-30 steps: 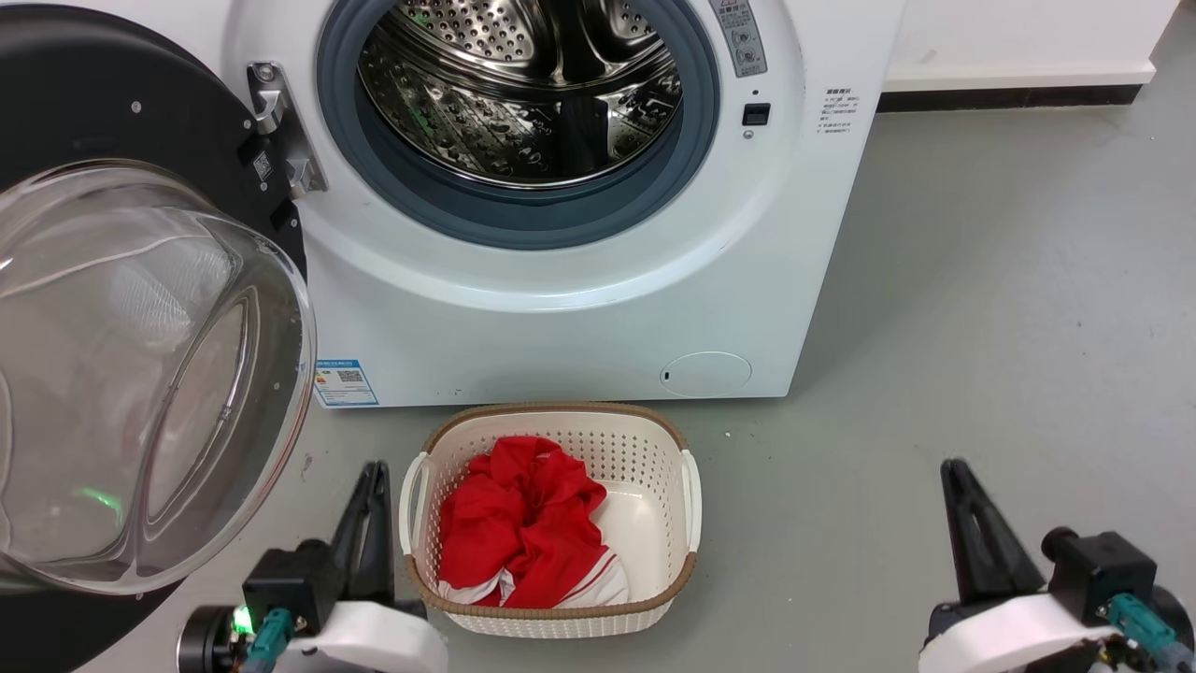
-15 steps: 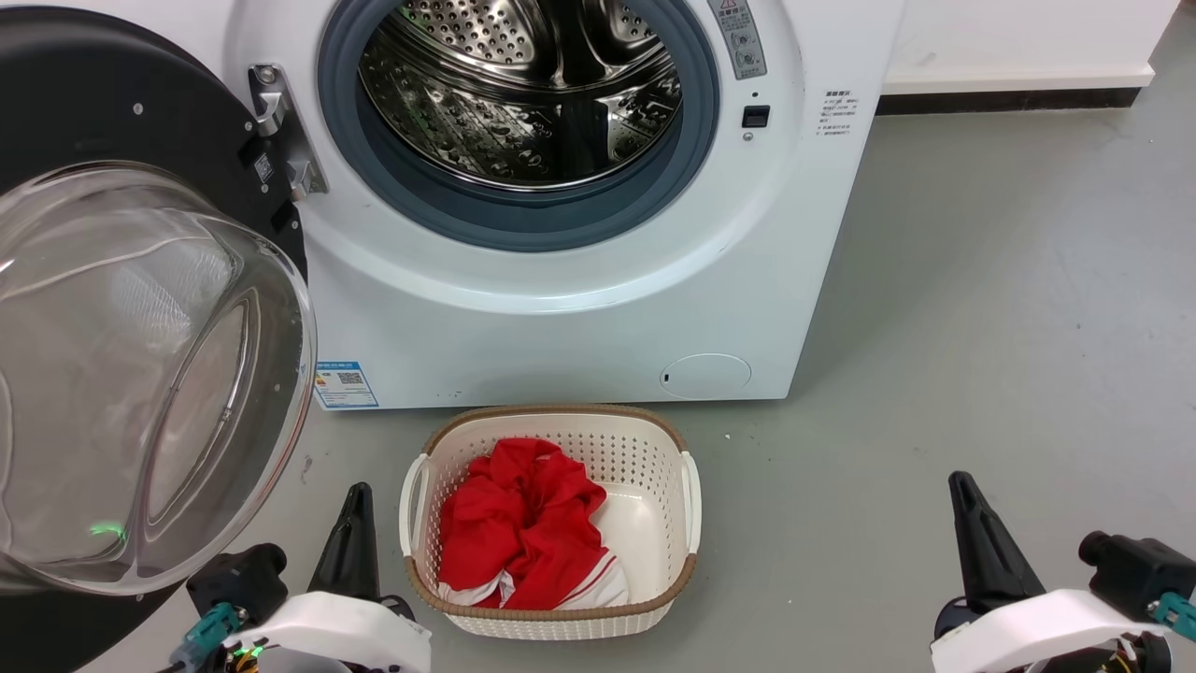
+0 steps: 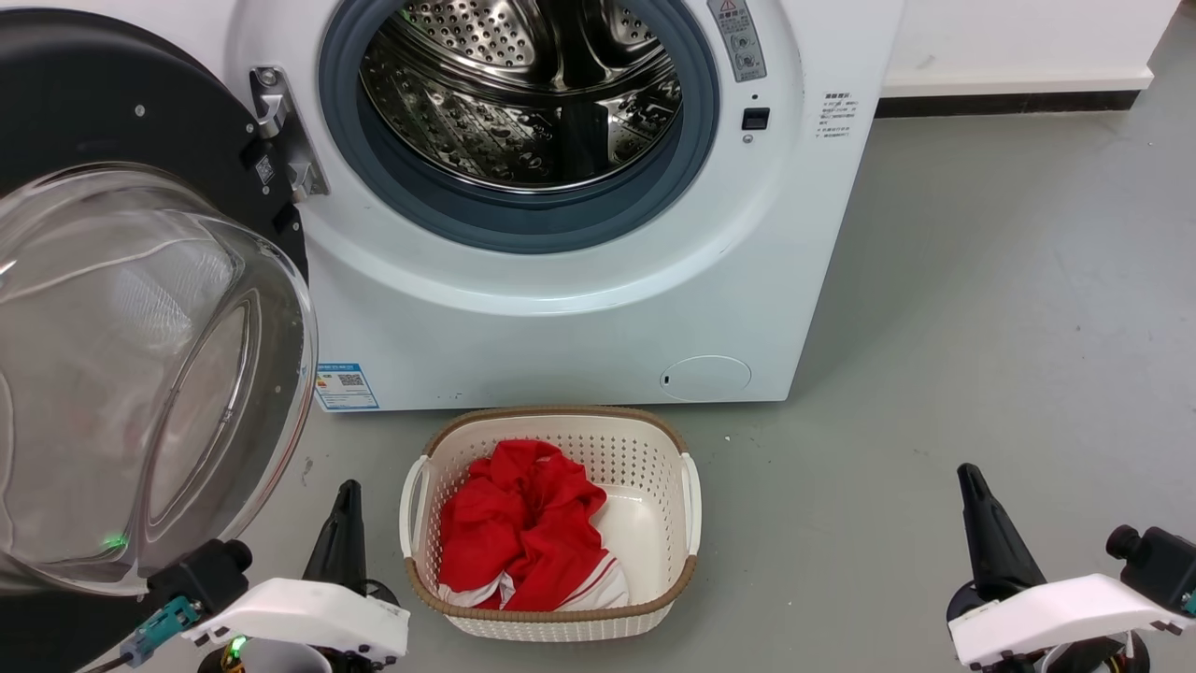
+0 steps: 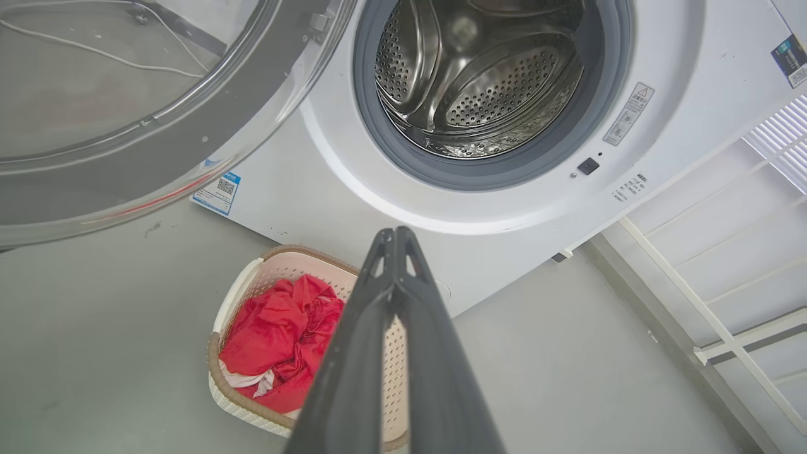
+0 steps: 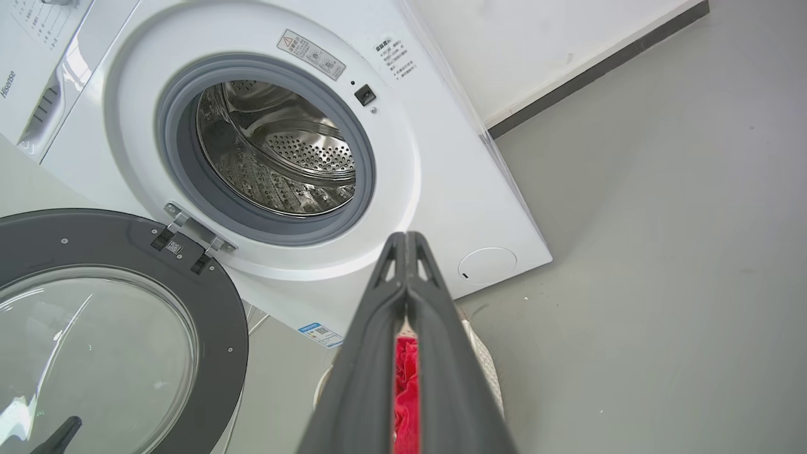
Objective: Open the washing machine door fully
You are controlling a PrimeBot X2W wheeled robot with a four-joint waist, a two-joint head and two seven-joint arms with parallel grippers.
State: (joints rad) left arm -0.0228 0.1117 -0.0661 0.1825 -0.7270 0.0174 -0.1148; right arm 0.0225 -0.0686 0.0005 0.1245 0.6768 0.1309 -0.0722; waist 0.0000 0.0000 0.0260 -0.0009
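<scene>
Plainly, in the head view the washing machine (image 3: 579, 318) stands on the grey floor (image 3: 981, 327) with its mouth uncovered: the perforated steel drum (image 3: 523, 93) shows inside the grey-blue rubber ring (image 3: 523, 220). The washing machine door (image 3: 140, 355) is swung out to the machine's left on its metal hinge (image 3: 280, 131), its black disc and bulging glass bowl facing the camera, well clear of the opening. A small blue label (image 3: 347, 386) sits low on the white front. Just before the machine stands a cream laundry basket (image 3: 551, 413) with a red garment (image 3: 523, 523) heaped in it. The left gripper (image 3: 349, 491) is low at the left, between the door's glass and the basket, touching neither; the right gripper (image 3: 967, 472) is low at the right over bare floor, well apart from everything.

From the left wrist view, that gripper's two dark fingers press together to the tip with nothing between them. They point toward the machine's lower front, and the basket lies partly behind them. The door's rim crosses the upper left corner.

From the right wrist view, the right gripper's fingers also meet at the tip and hold nothing; a thin slit lower down shows red cloth beyond. The door lies at the lower left, beside the open drum.
</scene>
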